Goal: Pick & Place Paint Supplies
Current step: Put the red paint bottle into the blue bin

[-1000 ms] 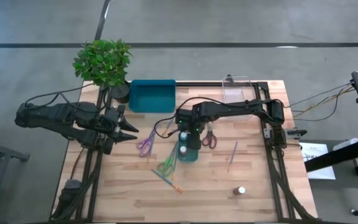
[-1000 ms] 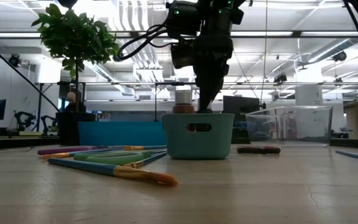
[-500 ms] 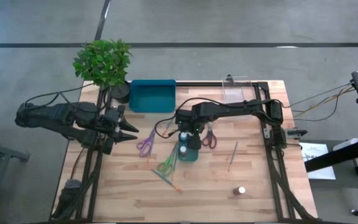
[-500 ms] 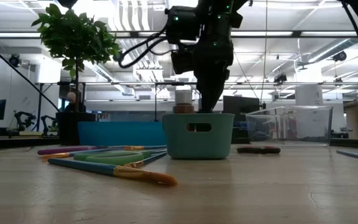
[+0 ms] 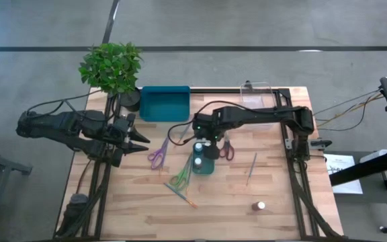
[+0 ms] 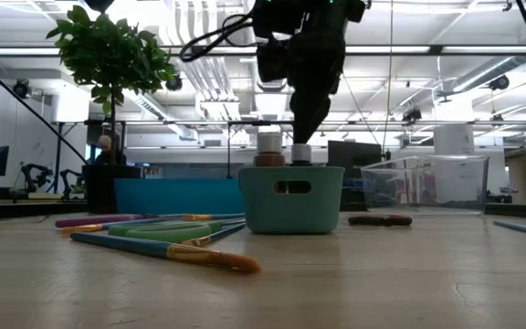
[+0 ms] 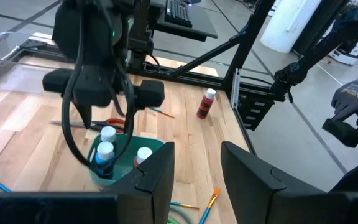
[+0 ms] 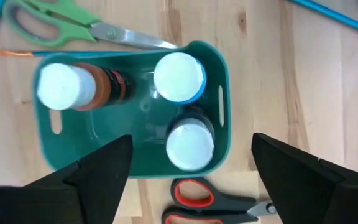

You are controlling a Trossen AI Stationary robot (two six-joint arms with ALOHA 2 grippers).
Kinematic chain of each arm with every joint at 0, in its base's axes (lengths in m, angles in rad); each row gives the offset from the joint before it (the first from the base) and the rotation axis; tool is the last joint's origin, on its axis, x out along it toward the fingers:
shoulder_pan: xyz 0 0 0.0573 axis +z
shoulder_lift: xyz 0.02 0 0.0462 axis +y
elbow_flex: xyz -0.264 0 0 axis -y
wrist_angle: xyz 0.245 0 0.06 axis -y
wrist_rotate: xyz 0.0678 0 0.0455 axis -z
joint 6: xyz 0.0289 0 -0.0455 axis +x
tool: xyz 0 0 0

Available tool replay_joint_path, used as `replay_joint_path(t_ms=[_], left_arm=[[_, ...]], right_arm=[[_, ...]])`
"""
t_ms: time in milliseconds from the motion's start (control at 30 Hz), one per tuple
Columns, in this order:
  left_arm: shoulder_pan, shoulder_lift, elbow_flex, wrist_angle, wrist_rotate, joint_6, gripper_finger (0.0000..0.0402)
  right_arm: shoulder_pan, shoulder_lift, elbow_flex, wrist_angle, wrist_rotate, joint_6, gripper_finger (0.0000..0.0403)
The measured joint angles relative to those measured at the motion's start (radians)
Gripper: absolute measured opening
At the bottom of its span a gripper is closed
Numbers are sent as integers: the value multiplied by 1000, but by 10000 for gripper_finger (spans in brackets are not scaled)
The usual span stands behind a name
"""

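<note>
Right gripper: fingers spread wide, holding nothing, poised directly over the small teal bin.
Small teal bin: centre of the table; holds three white-capped paint pots.
Brown-bodied pot: upright, toward the bin's 6 o'clock end.
Blue-bodied pot: upright.
Dark-bodied pot: upright, just beside the blue one, directly under the right gripper.
Fourth pot: alone on the table at about 5 o'clock from the bin, well apart.
Pot handling: probably light, rigid and smooth-sided; best pinched across the cap or neck, since a tilted grip may topple it.
Red-handled scissors: flat on the wood, just beside the bin.
Green-handled scissors and purple-handled scissors: on the bin's 9 o'clock side; stiff, thin, best taken at the pivot.
Brushes: one near 7 o'clock from the bin, another at 3 o'clock; slender, likely to roll, grip mid-shaft.
Teal tray: toward 11 o'clock from the bin; nothing shows inside.
Clear tray: far edge; contents unclear.
Left gripper: waits at the table's 9 o'clock edge, fingers parted, empty.
</note>
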Motion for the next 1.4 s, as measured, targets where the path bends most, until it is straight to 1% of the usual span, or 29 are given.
replay_joint_path(t_ms=[100,200,333,500,667,933,1133,1400], left_arm=[[0,0,0,0,0,0,141],[0,0,0,0,0,0,141],[1,0,0,0,0,3,141],[1,0,0,5,2,3,141],[1,0,0,9,7,3,141],[0,0,0,18,7,3,141],[0,0,0,18,7,4,141],[0,0,0,18,7,11,141]], right_arm=[[1,-35,0,-16,-11,25,329],[13,-80,0,-29,-44,51,329],[43,-144,-1,-56,-47,89,329],[93,-215,-6,-96,-25,164,329],[166,-267,-6,-143,8,258,329],[304,-298,-7,-202,62,435,329],[386,-319,-7,-258,106,593,329],[480,-332,-7,-356,107,739,329]])
